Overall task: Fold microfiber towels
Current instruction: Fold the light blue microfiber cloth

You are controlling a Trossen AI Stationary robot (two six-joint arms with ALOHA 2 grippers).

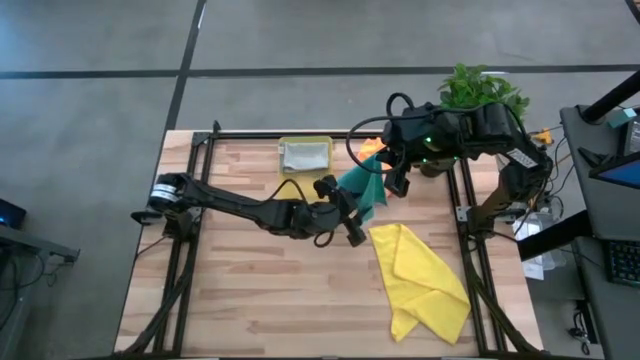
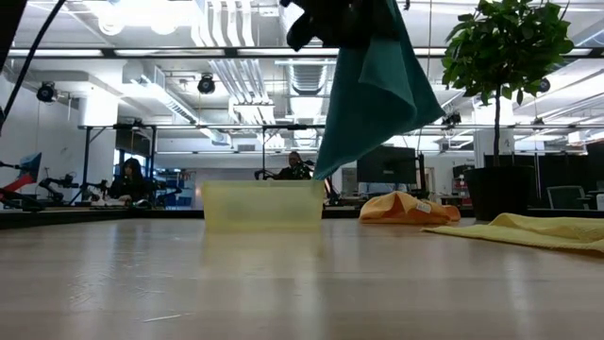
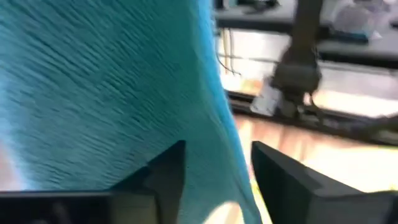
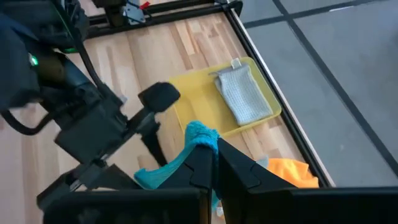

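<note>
A teal towel (image 1: pixel 366 186) hangs in the air over the table's middle, with my right gripper (image 4: pixel 211 152) shut on its top. In the low view the teal towel (image 2: pixel 373 90) hangs to a point above the table. My left gripper (image 3: pixel 217 177) reaches in level from the table's left and is open. Its fingers stand either side of the towel's hanging edge (image 3: pixel 231 149). A yellow towel (image 1: pixel 422 280) lies crumpled on the table at the near right. An orange towel (image 1: pixel 371 149) lies at the far right. A folded grey towel (image 4: pixel 244 96) rests in a yellow tray (image 1: pixel 305 155). My right gripper pinches a bunched corner of the teal towel (image 4: pixel 200 132) between its two fingers, which slant downward from the table's right side. The cloth hangs slack below them, clear of the table. My left gripper has the towel's edge between its open fingers; I cannot tell whether they touch it.
The tray (image 2: pixel 262 204) stands at the far edge, left of the orange towel (image 2: pixel 406 208). A potted plant (image 1: pixel 482 92) stands on the table at the far right corner. Black frame rails (image 1: pixel 190 250) run along the table's sides. Bare wood lies at the near left.
</note>
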